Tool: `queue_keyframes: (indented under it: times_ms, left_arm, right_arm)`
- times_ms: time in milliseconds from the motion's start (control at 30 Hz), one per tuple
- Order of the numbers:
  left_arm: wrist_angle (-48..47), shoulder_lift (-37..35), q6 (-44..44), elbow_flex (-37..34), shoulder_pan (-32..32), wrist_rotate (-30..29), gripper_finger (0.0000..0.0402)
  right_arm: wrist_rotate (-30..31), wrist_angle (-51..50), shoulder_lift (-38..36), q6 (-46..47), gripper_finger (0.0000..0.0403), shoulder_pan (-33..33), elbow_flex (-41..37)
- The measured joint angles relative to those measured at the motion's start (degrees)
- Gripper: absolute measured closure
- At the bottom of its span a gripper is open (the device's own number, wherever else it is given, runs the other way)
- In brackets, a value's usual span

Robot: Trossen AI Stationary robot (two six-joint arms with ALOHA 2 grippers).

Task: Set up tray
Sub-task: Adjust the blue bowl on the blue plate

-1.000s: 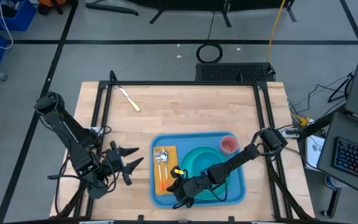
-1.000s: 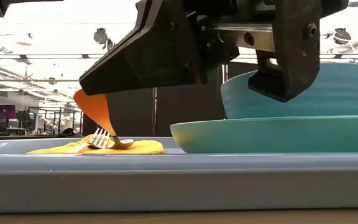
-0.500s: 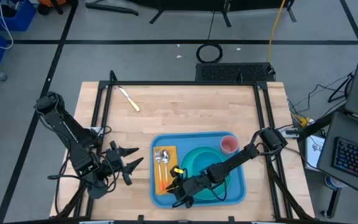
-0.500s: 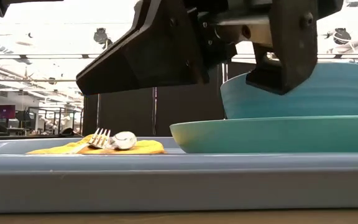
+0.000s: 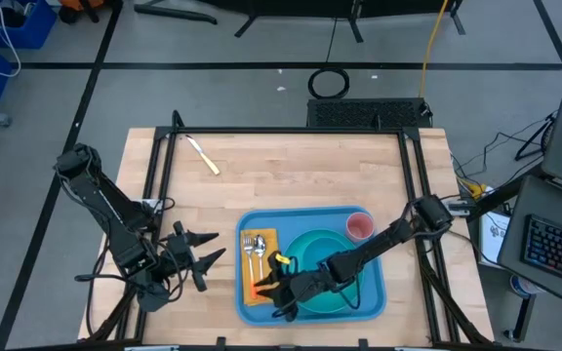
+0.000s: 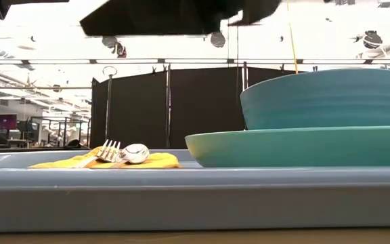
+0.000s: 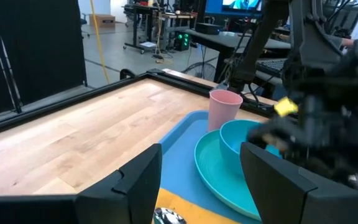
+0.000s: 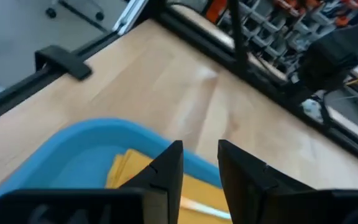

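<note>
Hovering over the near-left part of the blue tray (image 5: 371, 294), the right gripper (image 5: 279, 292) has its fingers parted a little with nothing between them; its wrist view shows a clear gap and only the yellow-orange napkin (image 5: 259, 276), a cutlery handle on it and the tray edge below. The tray lies toward the front of the wooden table (image 5: 281, 175), slightly right of centre. On it a teal plate (image 6: 296, 146) carries a teal bowl (image 6: 325, 98), a pink cup (image 5: 360, 226) stands at the far right corner, and the napkin along the left side holds a fork (image 6: 107, 151) and a spoon (image 6: 135, 153) side by side. The left gripper (image 5: 199, 255) waits well above the table beside the tray's left edge, fingers spread and empty.

The placing on the napkin looks finished, so the step in hand is likely the retreat. It is best done by lifting straight up first, so that the fingers clear the cutlery and the bowl's rim before swinging sideways; a sideways drag could nudge the spoon off the napkin. A pale utensil (image 5: 203, 155) lies near the table's far left corner, well apart from the tray. If it belongs to the setting, the left arm sits closer to it.
</note>
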Motion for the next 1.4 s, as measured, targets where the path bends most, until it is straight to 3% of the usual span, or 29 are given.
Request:
queue_keyframes:
  times_ms: [333, 500, 667, 900, 1000, 1133, 1267, 1400]
  left_arm:
    - [-1.77, 0.0, 1.08, 0.0, 0.62, 4.3, 0.0179]
    - [-2.3, 0.0, 1.05, 0.0, 2.68, 5.06, 0.0179]
    - [-6.54, 0.0, -0.02, 0.02, 7.77, 4.57, 0.0179]
    - [-11.55, -0.23, -2.21, 0.02, 22.79, 24.17, 0.0179]
    - [-15.47, -0.37, -0.93, 0.02, 28.13, 27.24, 0.0179]
    - [-19.0, -2.2, 11.08, 0.08, 34.25, 29.85, 0.0179]
    - [-19.91, -4.16, 24.63, 0.09, 40.36, 39.82, 0.0179]
    - [-23.88, -4.4, 23.2, 0.53, 48.0, 47.98, 0.0179]
  right_arm:
    - [1.57, -1.01, -5.99, 0.63, 0.0348, 0.04, 0.0]
    - [4.74, -7.34, -8.98, 3.1, 0.0377, 1.83, 0.0]
    - [-0.84, -14.0, -9.21, 9.53, 0.0401, 3.11, -0.02]
    - [-10.86, -19.67, -9.24, 16.95, 0.0385, 4.26, -0.93]
    - [-12.25, -18.62, -9.24, 19.51, 0.0383, 4.47, -3.42]
    - [-13.38, -16.38, -9.24, 21.35, 0.0388, 4.65, -7.65]
    - [-17.02, -9.55, -9.24, 23.14, 0.0393, 4.2, -11.4]
    - [-16.97, -8.43, -9.71, 23.29, 0.0394, 3.69, -12.39]
